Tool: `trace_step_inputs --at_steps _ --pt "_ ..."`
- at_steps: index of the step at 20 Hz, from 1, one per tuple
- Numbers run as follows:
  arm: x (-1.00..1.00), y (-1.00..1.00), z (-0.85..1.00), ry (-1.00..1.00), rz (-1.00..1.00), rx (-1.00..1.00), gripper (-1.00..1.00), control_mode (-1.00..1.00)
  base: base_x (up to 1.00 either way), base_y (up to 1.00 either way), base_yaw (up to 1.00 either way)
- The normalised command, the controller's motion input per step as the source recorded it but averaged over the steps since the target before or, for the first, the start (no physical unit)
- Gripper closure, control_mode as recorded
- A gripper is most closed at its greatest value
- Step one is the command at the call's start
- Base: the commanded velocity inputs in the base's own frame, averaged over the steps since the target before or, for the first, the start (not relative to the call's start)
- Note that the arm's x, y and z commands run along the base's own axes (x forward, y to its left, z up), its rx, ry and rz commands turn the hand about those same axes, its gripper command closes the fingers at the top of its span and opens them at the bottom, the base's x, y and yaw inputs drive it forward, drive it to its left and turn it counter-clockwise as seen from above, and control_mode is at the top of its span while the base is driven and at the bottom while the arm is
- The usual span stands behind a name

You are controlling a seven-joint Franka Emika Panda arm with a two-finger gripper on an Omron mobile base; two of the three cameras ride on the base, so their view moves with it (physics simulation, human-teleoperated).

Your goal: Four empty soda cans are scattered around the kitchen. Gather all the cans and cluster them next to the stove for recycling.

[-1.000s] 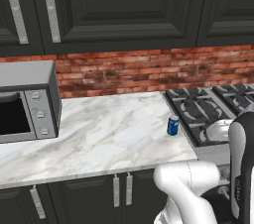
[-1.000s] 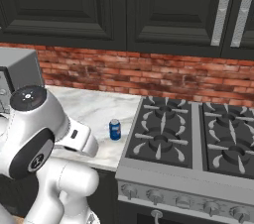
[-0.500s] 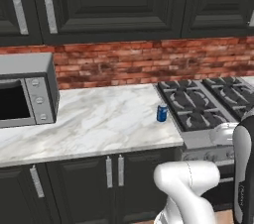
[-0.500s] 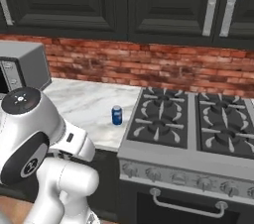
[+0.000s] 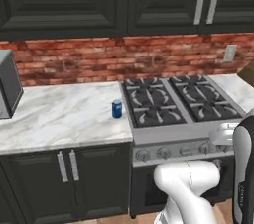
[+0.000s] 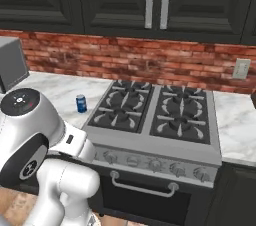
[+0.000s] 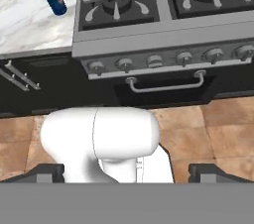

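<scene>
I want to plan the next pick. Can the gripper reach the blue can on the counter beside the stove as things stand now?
Probably yes. The blue can stands alone on the counter left of the stove, nothing around it, and the gripper is open and empty, though far back over the floor.

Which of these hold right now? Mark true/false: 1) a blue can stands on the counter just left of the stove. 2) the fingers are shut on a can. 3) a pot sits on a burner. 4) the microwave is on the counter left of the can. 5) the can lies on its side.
1) The blue soda can stands on the marble counter just left of the stove. True.
2) The fingers are shut on a can. False: they stand wide apart and hold nothing.
3) A pot sits on a burner. False: the black grates are bare.
4) The microwave is on the counter left of the can. True.
5) The can lies on its side. False: it stands upright.
</scene>
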Motion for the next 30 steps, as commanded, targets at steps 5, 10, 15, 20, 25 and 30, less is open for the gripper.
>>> trace_step_inputs --at_steps 5,10,15,20,25,30 --pt "0.0 0.0 0.0 0.0 0.0 0.0 -1.0 1.0 -0.15 -1.0 0.05" --pt "0.0 0.0 0.0 0.0 0.0 0.0 -1.0 1.0 -0.11 -1.0 0.04" --pt "0.0 0.0 0.0 0.0 0.0 0.0 -1.0 1.0 -0.22 -1.0 0.01" --pt "0.0 0.0 0.0 0.0 0.0 0.0 -1.0 1.0 -0.2 -1.0 -0.11" --pt "0.0 0.0 0.0 0.0 0.0 0.0 -1.0 1.0 -0.08 -0.94 -0.41" --pt "0.0 0.0 0.0 0.0 0.0 0.0 -1.0 1.0 0.0 -0.9 -0.49"
